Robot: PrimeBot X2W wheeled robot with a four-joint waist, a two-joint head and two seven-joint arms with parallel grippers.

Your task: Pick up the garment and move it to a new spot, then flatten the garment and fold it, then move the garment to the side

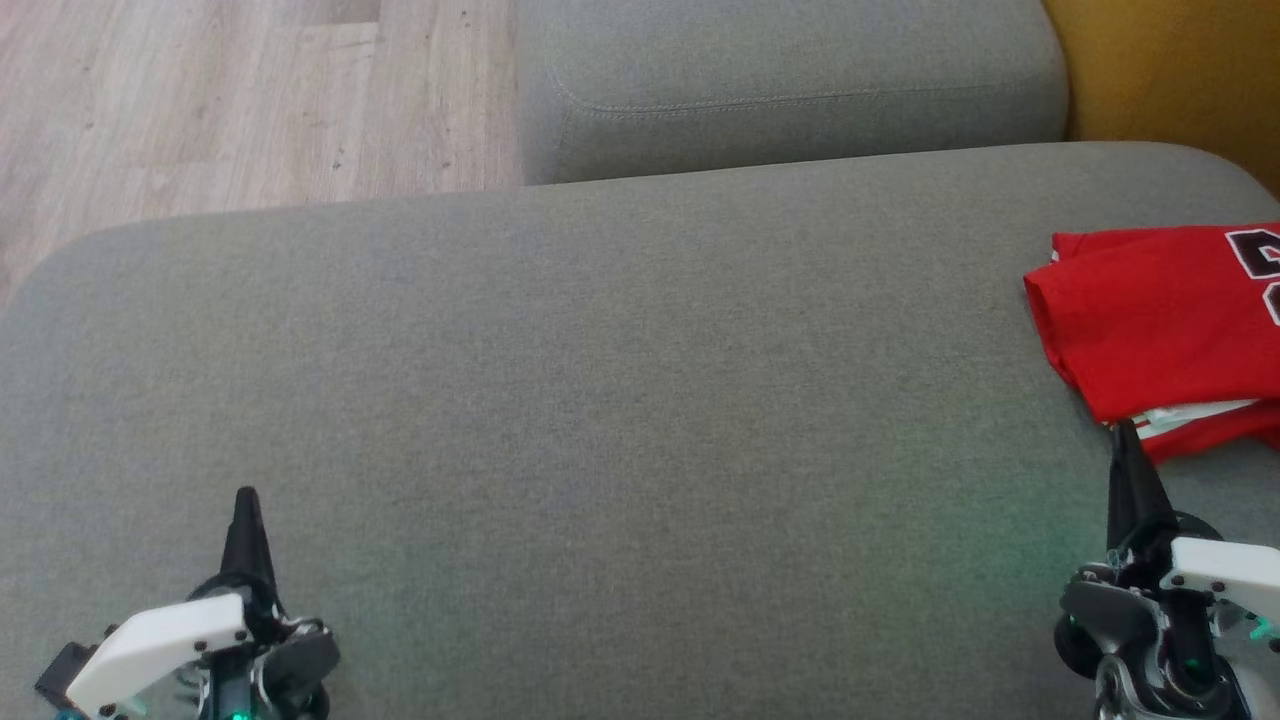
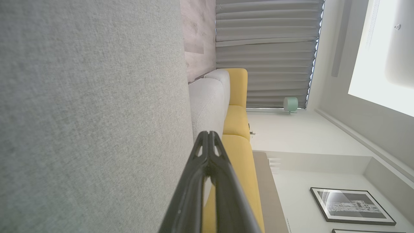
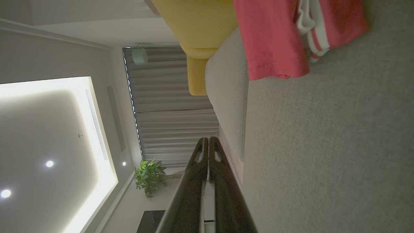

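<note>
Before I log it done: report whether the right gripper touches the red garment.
Apart. The right wrist view shows the right gripper short of the red garment, bare cushion between.

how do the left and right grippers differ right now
The right gripper sits close to the red jersey, with a gap shown in the right wrist view; the left gripper is far from it, over bare grey sofa cushion. The left gripper is at the head view's lower left, the right gripper at its lower right. Both are shut and hold nothing.
</note>
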